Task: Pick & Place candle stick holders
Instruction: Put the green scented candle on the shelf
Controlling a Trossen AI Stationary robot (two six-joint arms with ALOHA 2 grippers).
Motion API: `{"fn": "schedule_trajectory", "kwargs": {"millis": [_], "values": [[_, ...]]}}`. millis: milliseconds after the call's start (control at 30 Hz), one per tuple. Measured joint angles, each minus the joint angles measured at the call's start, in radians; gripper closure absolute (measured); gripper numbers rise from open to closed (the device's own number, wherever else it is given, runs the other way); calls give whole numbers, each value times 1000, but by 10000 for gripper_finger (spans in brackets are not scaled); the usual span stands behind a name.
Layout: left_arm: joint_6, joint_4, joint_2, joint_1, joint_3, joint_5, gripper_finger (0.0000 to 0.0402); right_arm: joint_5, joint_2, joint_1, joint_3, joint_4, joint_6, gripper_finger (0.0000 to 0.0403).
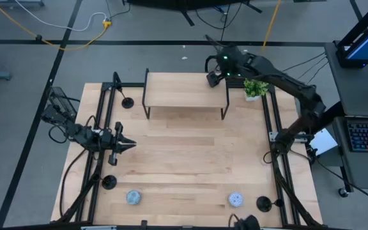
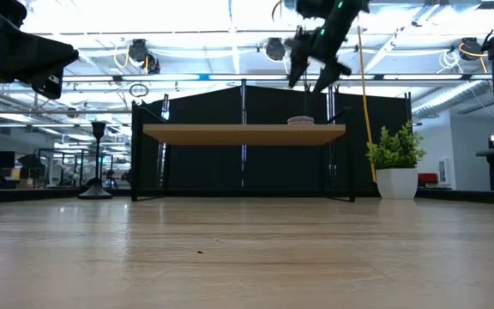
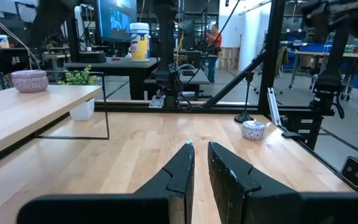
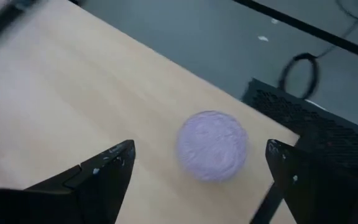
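A light wooden table (image 1: pixel 190 153) carries a raised wooden shelf (image 1: pixel 184 91) at its far edge, a lavender puck (image 4: pixel 212 145) resting on it. 3 black candle stick holders (image 1: pixel 128 101), 2 pale pucks (image 1: pixel 133 197) and a potted plant (image 1: pixel 255 89) sit on the tabletop.

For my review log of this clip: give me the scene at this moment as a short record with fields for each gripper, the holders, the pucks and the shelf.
right gripper: open, above the lavender puck at the shelf's right end
left gripper: shut, empty, at the table's left side
shelf: wooden, along the far edge of the table
candle stick holders: three seen, all on the table; far left, near left, near right
other pucks: two near the front edge, left and right
plant: potted, far right, beside the shelf
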Motion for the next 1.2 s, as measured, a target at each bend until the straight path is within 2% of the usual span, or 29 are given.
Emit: {"fn": "schedule_trajectory", "kwargs": {"millis": [167,333,567,833,967,1133,1200], "values": [[-48,0,0,0,0,1,350,-24,-84,40,0,-51,43,50],[-108,0,0,0,0,1,350,-6,-147,111,0,-101,51,86],[-195,7,0,0,0,1,350,168,-203,266,0,-100,74,168],[-291,96,0,0,0,1,350,346,-242,463,-22,-68,92,280],[-293,137,0,0,0,1,350,400,-284,548,-117,43,92,331],[-310,184,0,0,0,1,350,402,-382,620,-324,278,89,388],[-313,192,0,0,0,0,350,403,-431,641,-417,379,89,399]]}}
